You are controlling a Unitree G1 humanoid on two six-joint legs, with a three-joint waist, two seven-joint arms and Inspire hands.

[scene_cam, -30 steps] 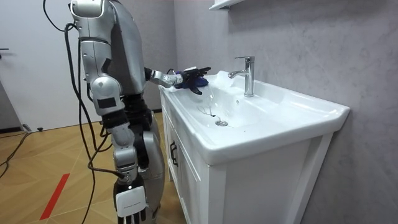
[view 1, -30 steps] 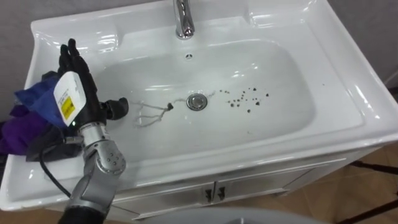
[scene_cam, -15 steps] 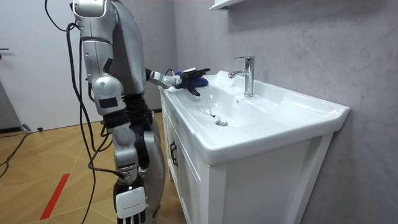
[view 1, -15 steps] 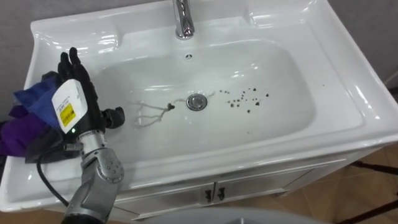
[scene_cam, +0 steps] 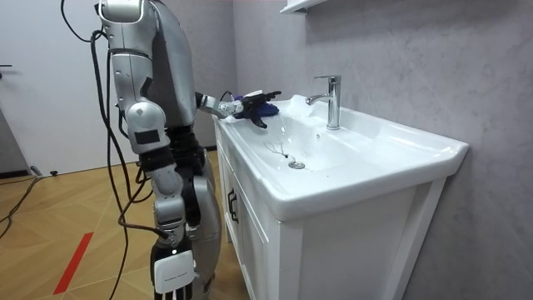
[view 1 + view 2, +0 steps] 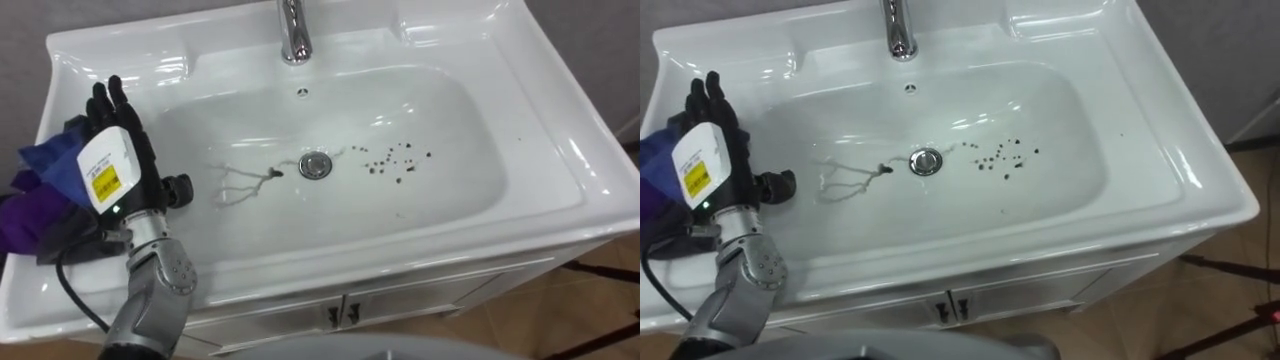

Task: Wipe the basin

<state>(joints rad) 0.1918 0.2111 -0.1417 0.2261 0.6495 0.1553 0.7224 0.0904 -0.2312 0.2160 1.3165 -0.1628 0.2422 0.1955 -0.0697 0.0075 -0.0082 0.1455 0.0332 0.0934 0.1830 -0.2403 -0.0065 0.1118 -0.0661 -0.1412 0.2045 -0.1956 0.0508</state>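
The basin (image 6: 470,150) is white and not yet clean: a scatter of dark specks (image 6: 395,160) lies just to the right of the drain (image 6: 316,164), and a thin stringy smear (image 6: 240,185) trails off to the drain's left. Well to the left of the drain, on the flat ledge of the basin, sits a bunched blue and purple cloth (image 6: 50,175), probably parked there so it stays dry and in reach until the wiping starts. The left hand (image 6: 115,150) is raised over that ledge, between the cloth and the bowl, its fingers straight and its thumb out toward the drain; it looks released, with nothing seen in its grasp, and from this pose I judge it is placed to take up the cloth. The cloth lies partly behind the hand, so I cannot tell whether the two touch. The tap (image 6: 292,30) stands straight behind the drain, shut off, with no water running. The basin tops a white cabinet (image 6: 345,308), in front of the drain. The robot stands upright at the cabinet's left end, and its right hand (image 5: 173,277) hangs idle at its side; whether it is clenched I cannot tell. No brand or writing can be read on the basin, the tap or the cabinet.
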